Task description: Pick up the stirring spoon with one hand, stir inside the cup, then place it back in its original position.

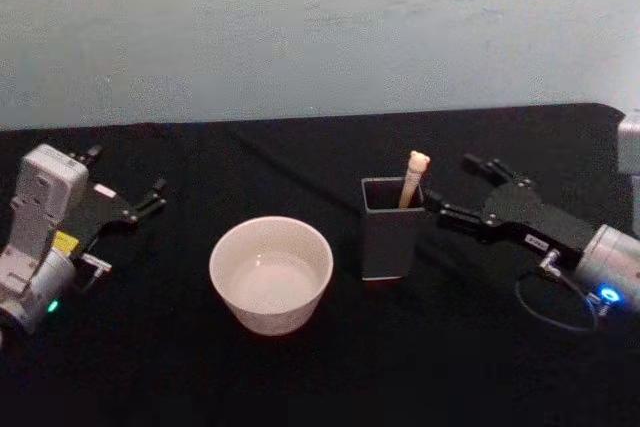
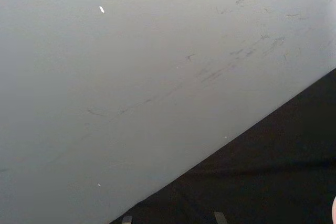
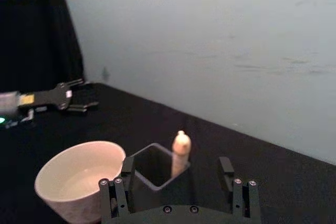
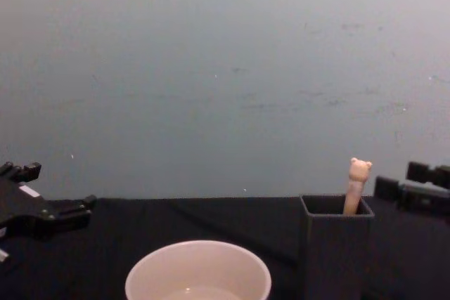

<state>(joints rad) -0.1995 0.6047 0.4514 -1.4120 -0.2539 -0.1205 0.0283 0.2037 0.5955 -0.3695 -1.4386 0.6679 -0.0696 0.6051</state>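
Beige-handled spoon [image 1: 413, 179] stands in the box [image 1: 388, 237] beside the cup [image 1: 270, 272]: likely light, stiff and slick, so my right gripper [image 1: 452, 184], spread open just beside it, should pinch the handle near its top; left gripper [image 1: 128, 172] idles open at far left.

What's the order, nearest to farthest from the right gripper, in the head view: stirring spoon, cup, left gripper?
From the right gripper, open, at the table's right:
1. stirring spoon, standing in the holder box just left of the gripper.
2. cup, centre-left, nearer the robot.
3. left gripper, far left, parked.
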